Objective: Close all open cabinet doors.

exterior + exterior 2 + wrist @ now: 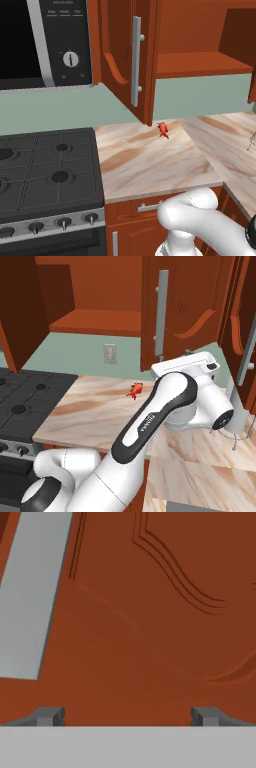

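Cabinet door (185,311) hangs swung out from the wall unit above the marble counter (145,160), its grey bar handle (161,313) facing the arm; its top is cut off. A second open door (125,55) stands beside the microwave (45,42). Gripper (127,716) sits close against the door panel, tips spread wide, holding nothing. Small red object (163,129) on the counter, identity unclear.

A home kitchen: a gas stove (47,175) under a microwave (45,42), marble-look counter (150,160), reddish wood wall cabinets (125,55), and a wall outlet (109,354).
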### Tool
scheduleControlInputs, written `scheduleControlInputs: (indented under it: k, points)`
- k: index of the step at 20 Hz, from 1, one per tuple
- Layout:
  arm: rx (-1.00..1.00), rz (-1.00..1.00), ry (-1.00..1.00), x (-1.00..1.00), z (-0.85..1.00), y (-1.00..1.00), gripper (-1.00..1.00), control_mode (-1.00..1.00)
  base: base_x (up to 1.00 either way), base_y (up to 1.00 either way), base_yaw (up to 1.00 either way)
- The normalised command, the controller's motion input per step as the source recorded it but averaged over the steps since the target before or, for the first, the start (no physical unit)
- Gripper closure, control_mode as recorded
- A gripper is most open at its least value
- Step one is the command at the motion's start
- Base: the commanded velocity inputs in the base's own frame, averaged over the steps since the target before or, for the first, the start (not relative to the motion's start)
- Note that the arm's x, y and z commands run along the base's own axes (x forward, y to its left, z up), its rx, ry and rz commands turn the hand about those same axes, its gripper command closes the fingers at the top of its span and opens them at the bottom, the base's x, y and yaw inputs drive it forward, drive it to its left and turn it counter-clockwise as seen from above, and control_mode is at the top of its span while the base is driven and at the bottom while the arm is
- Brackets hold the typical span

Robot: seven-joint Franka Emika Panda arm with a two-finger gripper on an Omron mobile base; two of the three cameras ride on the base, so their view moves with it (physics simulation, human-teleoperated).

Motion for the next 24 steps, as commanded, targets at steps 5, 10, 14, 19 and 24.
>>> scheduleControlInputs:
  k: [5, 10, 14, 19, 24]
  points:
    - [0.0, 0.0, 0.0, 0.33, -0.03, 0.2, -1.0, -1.0, 0.0, 0.0, 0.0]
    - [0.0, -0.03, 0.0, 0.33, 0.0, 0.35, -1.0, -1.0, 0.0, 0.0, 0.0]
    - [0.0, -0.1, 0.0, 0.29, 0.0, 0.4, -1.0, -1.0, 0.0, 0.0, 0.0]
    - [0.0, -0.13, 0.0, 0.32, 0.0, 0.37, -1.0, -1.0, 0.0, 0.0, 0.0]
    - [0.0, -0.14, 0.0, 0.36, 0.0, 0.32, -1.0, -1.0, 0.0, 0.0, 0.0]
